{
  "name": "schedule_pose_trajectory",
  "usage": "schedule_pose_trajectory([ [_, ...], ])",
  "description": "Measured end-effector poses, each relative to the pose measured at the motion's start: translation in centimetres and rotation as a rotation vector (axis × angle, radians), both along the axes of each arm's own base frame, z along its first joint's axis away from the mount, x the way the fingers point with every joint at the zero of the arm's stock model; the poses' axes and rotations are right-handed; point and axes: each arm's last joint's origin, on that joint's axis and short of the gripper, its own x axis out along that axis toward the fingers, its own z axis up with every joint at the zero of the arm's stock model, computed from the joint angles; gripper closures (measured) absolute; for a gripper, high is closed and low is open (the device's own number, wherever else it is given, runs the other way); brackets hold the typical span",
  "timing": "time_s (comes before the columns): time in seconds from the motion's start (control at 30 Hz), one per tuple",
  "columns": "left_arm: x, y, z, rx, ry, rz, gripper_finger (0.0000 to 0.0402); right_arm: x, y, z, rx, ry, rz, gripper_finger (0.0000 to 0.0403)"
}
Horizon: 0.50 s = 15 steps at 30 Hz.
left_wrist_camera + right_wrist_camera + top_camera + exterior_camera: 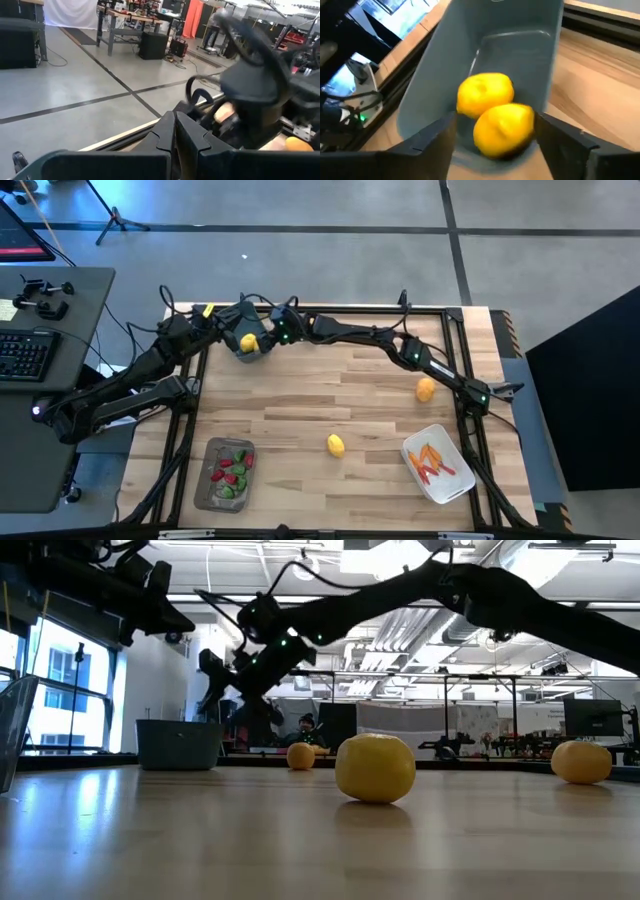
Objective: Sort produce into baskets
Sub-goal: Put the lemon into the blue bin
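The blue-grey tub [252, 346] stands at the table's far left and also shows in the right wrist view [520, 45]. One lemon [485, 94] lies inside it. My right gripper [495, 127] hovers open over the tub's rim [266, 338]. A second, blurred lemon [504, 130] sits between its spread fingers, with a clear gap on one side. My left gripper [175, 134] is shut and empty, held high just beyond the tub [230, 316]. The grey tray [207, 490] holds red and green pieces. The white tub [460, 485] holds orange sticks.
A lemon [336, 445] lies near the table's middle front and shows large in the low view [375, 768]. An orange round [426, 389] lies toward the right. A dark frame edges the table. A desk with a keyboard [25, 352] stands left of the table.
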Motion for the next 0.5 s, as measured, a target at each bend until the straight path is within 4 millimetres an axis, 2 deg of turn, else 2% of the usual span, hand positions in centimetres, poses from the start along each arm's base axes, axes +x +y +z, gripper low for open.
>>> schedule_pose_trajectory([
  [0.1, 0.0, -0.1, -0.1, -0.010, 0.008, -0.029, 0.0402, -0.7, 0.1, 1.0, 0.002, 0.052, -0.019, 0.0200],
  [0.2, 0.1, -0.2, -0.2, -0.025, 0.012, -0.078, 0.0402, -1.3, 0.3, 2.0, -0.015, 0.097, -0.011, 0.0265],
  [0.37, 0.2, -0.3, -0.3, -0.031, 0.008, -0.137, 0.0402, -3.0, 1.0, 5.9, -0.088, 0.163, 0.056, 0.0381],
  [0.43, 0.2, -0.3, -0.2, -0.029, 0.008, -0.135, 0.0402, -3.8, 1.3, 7.2, -0.104, 0.201, 0.076, 0.0393],
  [0.5, 0.2, -0.3, -0.2, -0.027, 0.008, -0.129, 0.0402, -4.5, 1.7, 8.2, -0.126, 0.239, 0.070, 0.0385],
])
